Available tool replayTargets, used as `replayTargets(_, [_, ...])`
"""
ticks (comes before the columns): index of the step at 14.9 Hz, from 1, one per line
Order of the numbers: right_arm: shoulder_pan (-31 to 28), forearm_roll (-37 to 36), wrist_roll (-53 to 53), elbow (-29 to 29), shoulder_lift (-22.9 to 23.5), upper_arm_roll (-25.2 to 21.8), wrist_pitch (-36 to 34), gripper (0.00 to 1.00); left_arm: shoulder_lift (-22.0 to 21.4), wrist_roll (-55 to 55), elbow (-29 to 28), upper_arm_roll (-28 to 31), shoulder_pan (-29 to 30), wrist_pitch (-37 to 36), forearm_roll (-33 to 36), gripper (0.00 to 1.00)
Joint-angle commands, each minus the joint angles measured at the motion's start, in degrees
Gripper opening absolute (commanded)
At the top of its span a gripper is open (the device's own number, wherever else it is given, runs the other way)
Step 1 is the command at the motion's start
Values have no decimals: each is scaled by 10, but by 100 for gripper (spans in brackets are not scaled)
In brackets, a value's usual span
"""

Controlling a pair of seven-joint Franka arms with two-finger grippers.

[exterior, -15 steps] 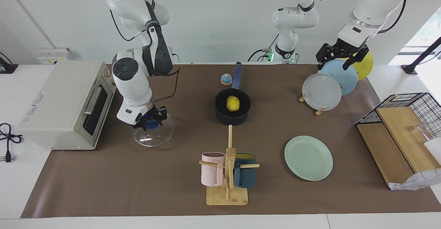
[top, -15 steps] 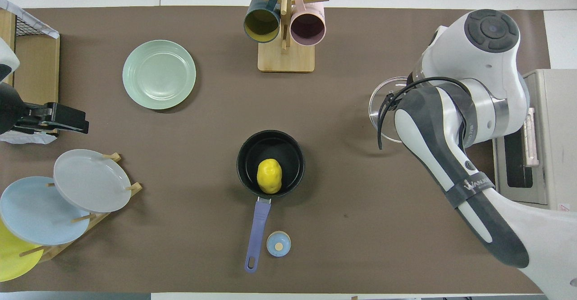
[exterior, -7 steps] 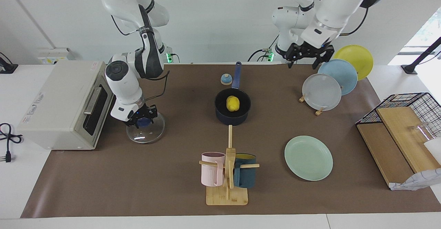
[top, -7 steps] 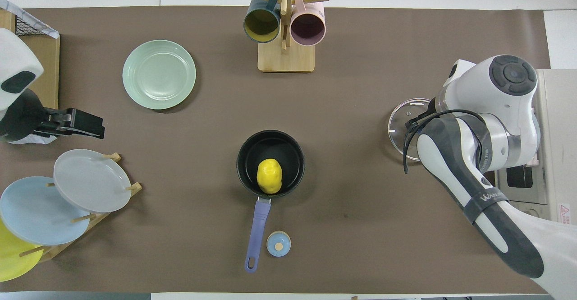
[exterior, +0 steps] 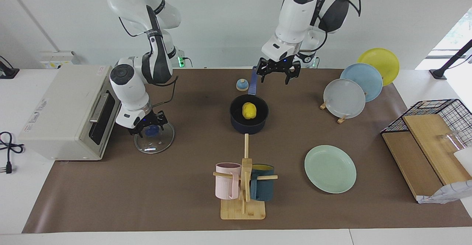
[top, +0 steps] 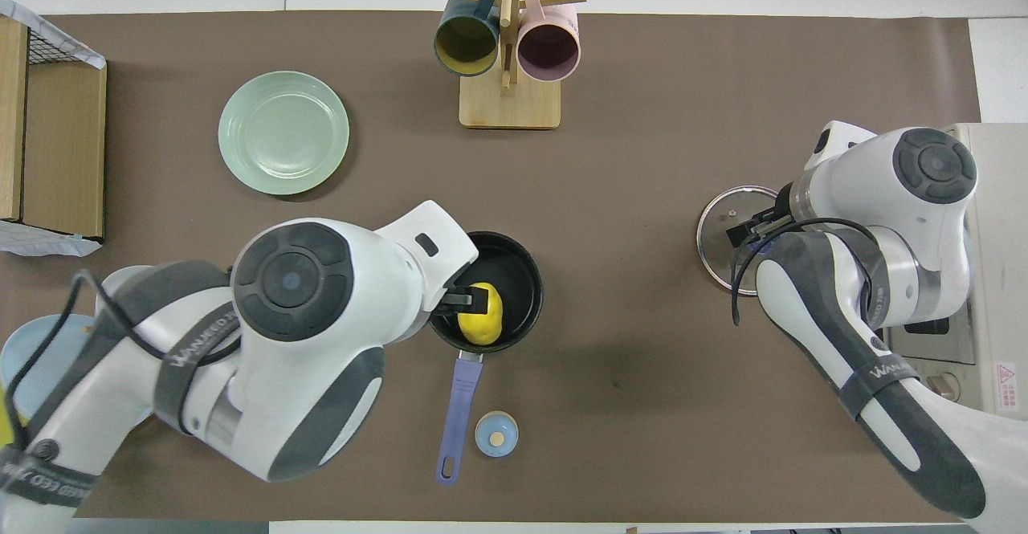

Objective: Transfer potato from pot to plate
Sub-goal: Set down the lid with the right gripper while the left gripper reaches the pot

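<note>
**Left end effector brought over the pot**

The potato lies in the pot, untouched. The left end effector, swung in from the plate rack, hangs open above. The plate stands empty. The right end effector, jaws apart, sits at the glass lid.

The facing camera is looking down from high across the bench toward the robots, taking in its whole width. The overhead camera is looking steeply down from above the robots' end. Both are showing the pot beneath the left pincer, half a turn apart.
</note>
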Motion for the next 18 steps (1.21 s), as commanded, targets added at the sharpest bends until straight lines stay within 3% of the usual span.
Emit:
replayTargets(1, [-2,4,60,89,-7,7,-108,100,54,-15,-8,12,-23,69,-7,100])
replayTargets(6, [-14,6,91,224,-33,4,-306,100,85,-13,-10,11,-35,100,-7,100])
replayTargets(9, [-30,6,90,196,-80,-3,-328,100,90,-20,-33,11,-33,107,-7,100])
replayTargets(12, [-13,6,91,154,-101,-42,-319,100,89,-45,-52,12,-30,120,-7,100])
replayTargets(18, [-9,4,92,147,-124,-46,-323,100,92,-82,-54,11,-42,135,-7,100])
